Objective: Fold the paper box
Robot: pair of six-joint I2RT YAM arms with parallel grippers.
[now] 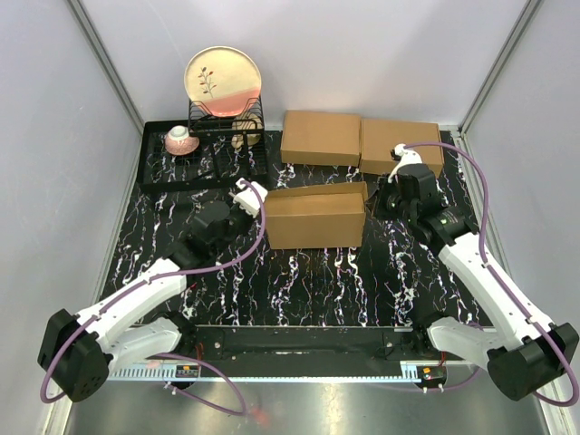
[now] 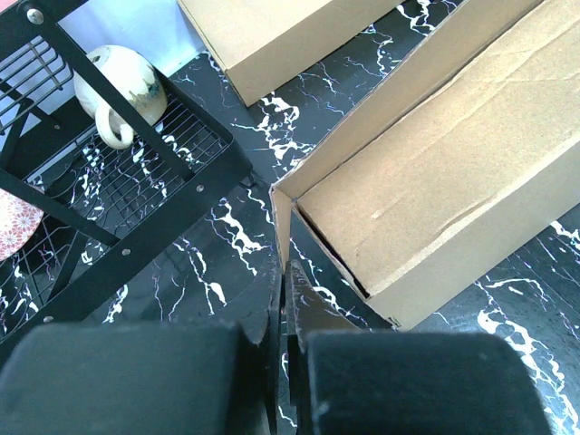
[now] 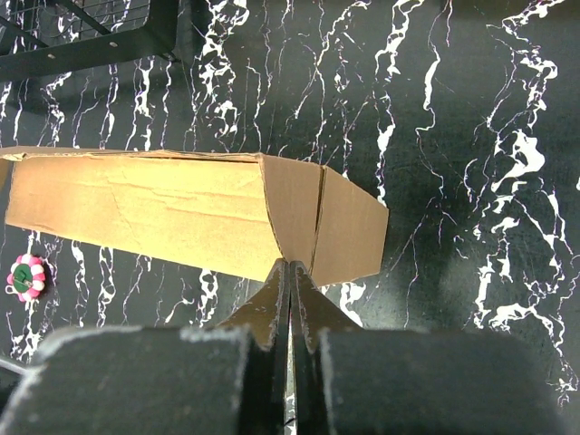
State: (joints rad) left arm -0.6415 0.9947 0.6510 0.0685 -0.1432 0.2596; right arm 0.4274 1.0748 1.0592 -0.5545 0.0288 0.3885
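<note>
The paper box (image 1: 315, 216) is a brown cardboard box standing mid-table between my two arms, its lid raised along the back. My left gripper (image 1: 246, 194) is at the box's left end. In the left wrist view its shut fingertips (image 2: 285, 276) pinch the edge of the end wall of the box (image 2: 435, 181), whose inside shows. My right gripper (image 1: 381, 194) is at the box's right end. In the right wrist view its shut tips (image 3: 290, 267) pinch the creased end flap of the box (image 3: 136, 213). Each gripper holds a cardboard edge between its fingers.
Two flat brown boxes (image 1: 322, 136) (image 1: 403, 145) lie side by side at the back. A black wire rack (image 1: 227, 127) holds a plate (image 1: 223, 80) at the back left, beside a cup (image 1: 180, 139) on a black tray (image 1: 163, 172). A small pink-and-green object (image 3: 27, 276) lies near the box.
</note>
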